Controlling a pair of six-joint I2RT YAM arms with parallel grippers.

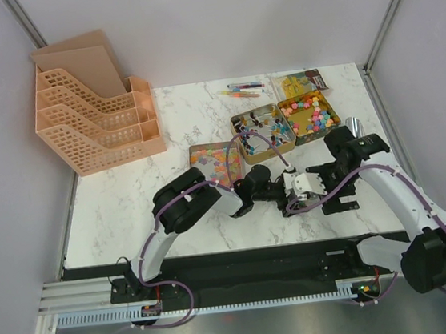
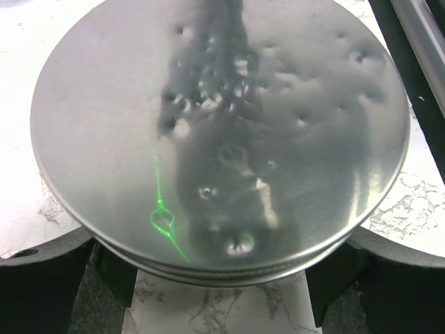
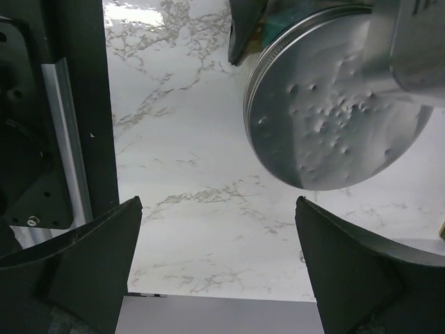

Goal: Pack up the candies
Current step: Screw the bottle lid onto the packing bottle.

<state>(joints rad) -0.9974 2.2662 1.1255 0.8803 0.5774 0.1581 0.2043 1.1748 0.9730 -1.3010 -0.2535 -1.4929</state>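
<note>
A peach plastic rack with slanted trays and holes in its sides (image 1: 95,109) stands at the far left of the white marble table (image 1: 131,210). A few thin coloured pens (image 1: 245,90) lie near the table's far edge. Three open gold metal boxes (image 1: 241,139) sit close together just in front of the pens. A round silver metal tin with many small dents (image 2: 215,132) stands upright on the table, and a thin green line of light (image 2: 161,216) runs across its shiny face.
</note>
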